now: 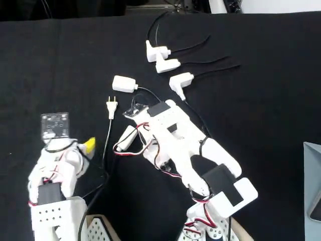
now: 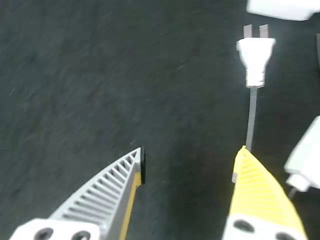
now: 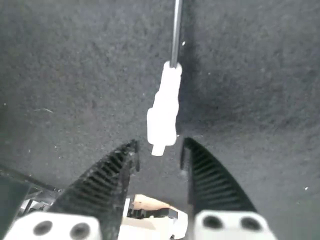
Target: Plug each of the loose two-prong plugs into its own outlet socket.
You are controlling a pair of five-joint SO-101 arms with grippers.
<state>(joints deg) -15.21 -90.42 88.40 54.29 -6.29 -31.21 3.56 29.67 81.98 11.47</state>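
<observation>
From above, a black cloth-covered counter [image 1: 261, 125] has two white arms at its near edge. The left arm [image 1: 52, 186] sits at the near left corner, and its yellow finger [image 1: 89, 144] points toward the middle. The right arm [image 1: 175, 140] stretches diagonally from the near centre toward the middle of the counter.

Just beside the right arm's far end lies the loose two-prong plug [image 1: 112, 106]. It is white, with its prongs pointing away from the arms and its pale cable trailing back toward the left arm. Just beyond the plug, and apart from it, lies a white outlet socket [image 1: 124, 84] on a black cable. Farther back sit three more white connectors [image 1: 168, 65], close together, each on a black cable. A small dark square circuit board is mounted on the left arm's end. A grey object [image 1: 313, 186] shows at the right edge.

From the left wrist, the left gripper [image 2: 191, 150] stands wide open and holds nothing, with one grey ribbed finger and one yellow. The plug [image 2: 255, 55] lies ahead of the yellow finger, and its cable runs back past that fingertip. The socket's edge [image 2: 282, 7] shows just past the prongs, not touching them.

From the right wrist, the right gripper [image 3: 160, 143] has its black fingers spread apart. A white connector [image 3: 164, 110] on a dark cable lies on the cloth, with its near stub between the fingertips and a gap on each side. I cannot tell which of the white pieces it is.
</observation>
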